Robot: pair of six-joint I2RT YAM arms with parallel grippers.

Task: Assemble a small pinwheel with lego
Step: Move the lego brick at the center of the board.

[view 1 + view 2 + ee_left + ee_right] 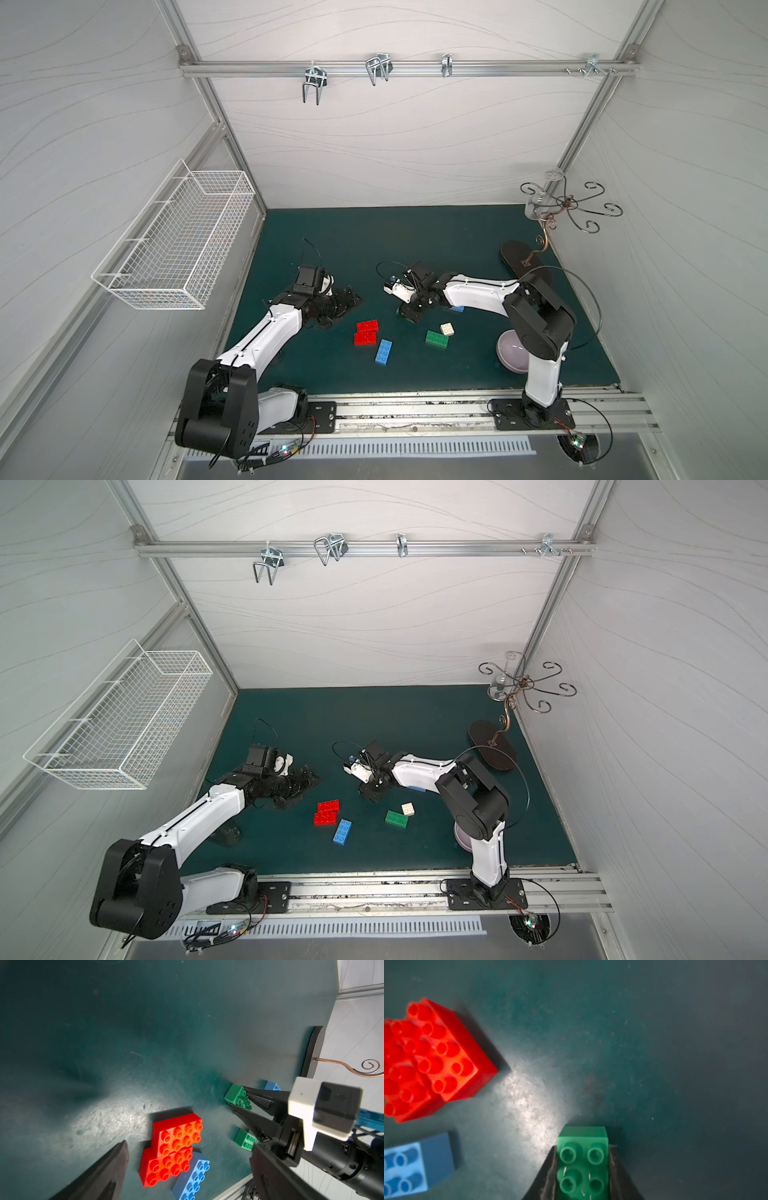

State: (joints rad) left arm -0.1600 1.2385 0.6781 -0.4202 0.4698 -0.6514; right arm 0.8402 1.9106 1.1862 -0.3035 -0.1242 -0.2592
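Setting: a dark teal mat [415, 249] boxed in by pale walls [395, 145].
Wire basket [174, 245]: white, hung on the wall at 9 o'clock of the mat.
Left gripper [348, 300]: low over the mat at 9 o'clock of its middle, jaws spread wide with nothing between them.
Red bricks [366, 331]: two, flat and studs up, touching side by side in a stagger, at 5 o'clock of the left gripper.
Blue brick [383, 352]: flat, just beside the red pair at its 5 o'clock.
Right gripper [409, 313]: near the mat's middle, jaws narrowed onto a brick's two long sides.
Held green brick [582, 1159]: studs up between those jaws, down near the mat; whether it touches the mat I cannot tell.
Loose green brick [437, 338]: flat, at 4 o'clock of the right gripper.
White square [447, 329]: just beside the loose green brick, at its 1 o'clock.
Second blue brick [457, 308]: mostly hidden under the right arm.
Lilac bowl [509, 351]: at 4 o'clock of the mat, partly behind the right arm.
Hook stand [565, 203]: at 2 o'clock, in the mat's far corner.
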